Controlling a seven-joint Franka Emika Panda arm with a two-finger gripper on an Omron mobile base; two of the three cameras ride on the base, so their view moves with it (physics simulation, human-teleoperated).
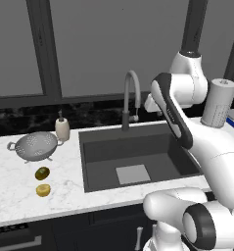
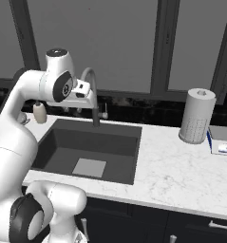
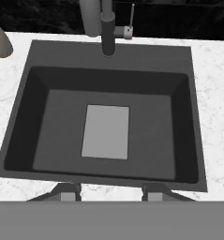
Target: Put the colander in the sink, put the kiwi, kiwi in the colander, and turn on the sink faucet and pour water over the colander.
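A: Where is the colander point(image 1: 36, 146)?
B: It sits on the white counter point(image 1: 20, 186), left of the sink point(image 1: 152, 158), well apart from it; the cream soap bottle point(image 1: 62, 128) stands just beside it, at the back.

A: And the kiwis?
B: Both lie on the counter in front of the colander; the brown kiwi point(image 1: 42, 173) is nearer the colander; the yellow kiwi point(image 1: 43, 189) is just in front of the brown one.

A: What about the tap point(image 1: 130, 98)?
B: It stands at the back of the sink; its small lever point(image 3: 130, 22) sticks up at its side.

A: Where is the claw point(image 3: 111, 192)?
B: It hangs high over the sink, looking down into it; the light square point(image 3: 106, 131) on the sink floor is ahead of it, toward the tap.

A: Is the claw open?
B: Yes; its two tips stand apart and hold nothing.

A: Anything else?
B: A paper roll point(image 2: 197, 116) stands on the counter right of the sink; a small box point(image 2: 221, 139) lies beside it.
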